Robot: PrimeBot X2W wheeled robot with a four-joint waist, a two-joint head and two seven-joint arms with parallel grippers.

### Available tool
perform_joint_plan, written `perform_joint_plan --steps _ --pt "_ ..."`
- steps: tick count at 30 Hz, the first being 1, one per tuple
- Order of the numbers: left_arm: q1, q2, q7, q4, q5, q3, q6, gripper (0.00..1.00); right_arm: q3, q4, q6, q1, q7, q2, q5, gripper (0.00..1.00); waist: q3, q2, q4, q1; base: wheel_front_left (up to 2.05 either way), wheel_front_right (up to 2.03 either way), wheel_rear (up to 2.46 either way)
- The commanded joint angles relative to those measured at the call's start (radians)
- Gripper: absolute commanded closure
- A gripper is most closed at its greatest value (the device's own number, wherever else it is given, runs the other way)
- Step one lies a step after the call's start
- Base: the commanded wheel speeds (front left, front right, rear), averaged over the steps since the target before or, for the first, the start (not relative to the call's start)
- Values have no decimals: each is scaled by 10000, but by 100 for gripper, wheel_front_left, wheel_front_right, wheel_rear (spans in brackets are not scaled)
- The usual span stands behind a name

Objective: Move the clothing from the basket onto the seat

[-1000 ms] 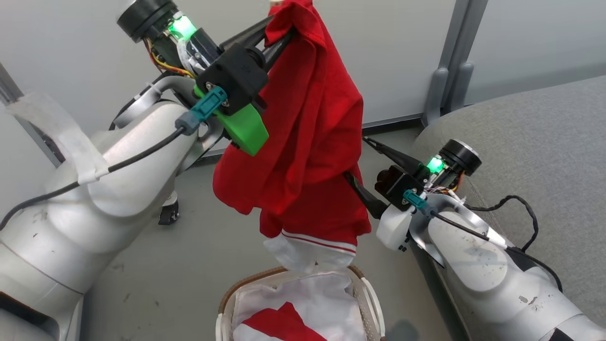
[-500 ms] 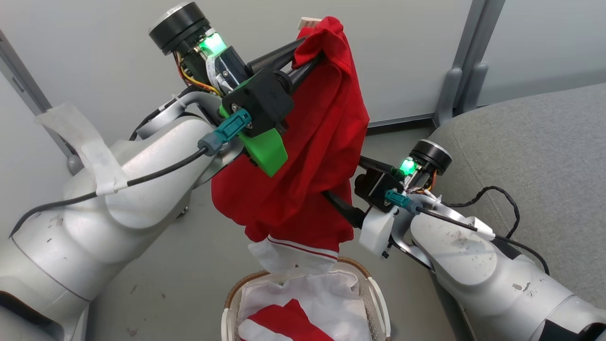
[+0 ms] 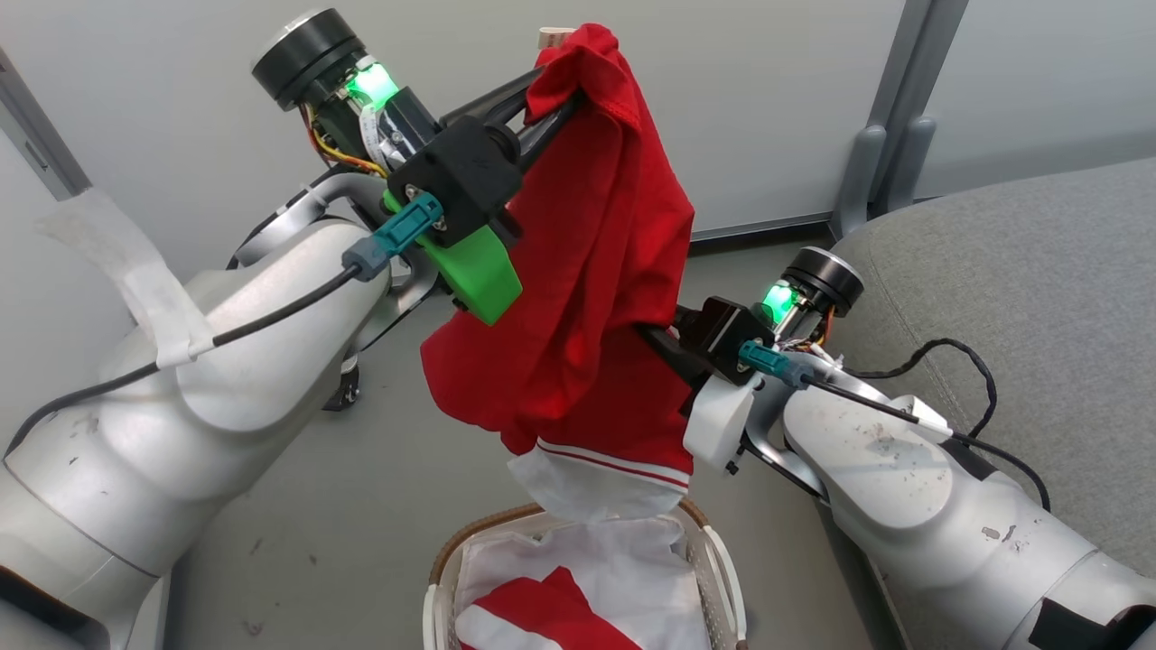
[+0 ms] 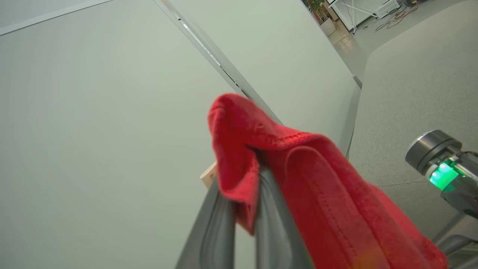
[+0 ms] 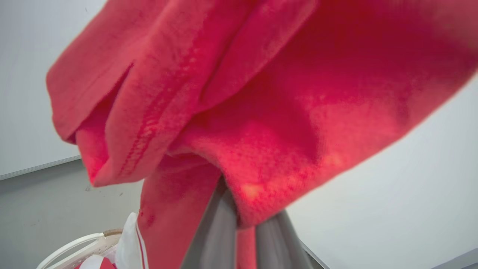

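1. The left claw [image 3: 567,83], upper centre, is clenched on the red garment [image 3: 596,271].
2. The right claw [image 5: 241,220], mid-frame, pinches its lower part.
3. It hangs above the basket [image 3: 715,560], bottom centre; a second red garment [image 3: 542,609] lies inside, with the seat [image 3: 993,271] at right.

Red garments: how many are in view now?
2. The lifted garment hangs above the basket, held by the left gripper and right gripper; the other garment lies in the basket. More may be hidden beneath.

The clothing [image 3: 596,271] is red with white trim, the basket [image 3: 718,564] white, the seat [image 3: 1011,271] grey.
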Motion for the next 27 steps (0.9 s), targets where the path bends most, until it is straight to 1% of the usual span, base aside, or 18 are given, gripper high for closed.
perform_joint_plan --steps 1,7,8,9,10,11,12,13,20,27 --pt "185 73 -4 49 -68 59 -20 100 -67 -56 -10 136 -4 -50 -54 100 -4 0 -14 0 0 0 0" --pt "605 107 -1 445 -467 337 112 100 -383 -171 -10 253 -4 -29 -82 100 -25 0 -99 0 0 0 0" --pt "757 109 0 533 -607 413 158 92 -497 -216 -10 297 -4 -16 -95 100 -26 0 -129 0 0 0 0" --pt "903 105 0 586 -702 491 187 78 -596 -245 -10 344 -4 -12 -107 100 -27 0 -151 0 0 0 0" --pt "1117 103 0 662 -810 577 246 56 -716 -268 -10 414 -4 -8 -124 100 -29 0 -176 0 0 0 0" --pt "1291 108 0 713 -882 630 263 50 -817 -298 -10 468 -4 0 -139 100 -29 0 -195 0 0 0 0" --pt "1509 113 0 774 -984 717 315 7 -950 -350 -10 497 -4 7 -162 100 -28 0 -220 0 0 0 0" --pt "1722 108 0 815 -1075 810 357 0 -1088 -364 -12 522 -4 -4 -187 100 -29 0 -240 0 0 0 0" --pt "3728 -214 0 1114 -1589 1737 588 0 -2017 -518 -12 864 -4 -54 -469 100 -28 0 -376 0 0 0 0" --pt "5660 -935 -1 1324 -1574 2860 528 0 -3114 -673 -10 1204 -4 -4 -815 100 -38 0 -485 0 0 0 0"
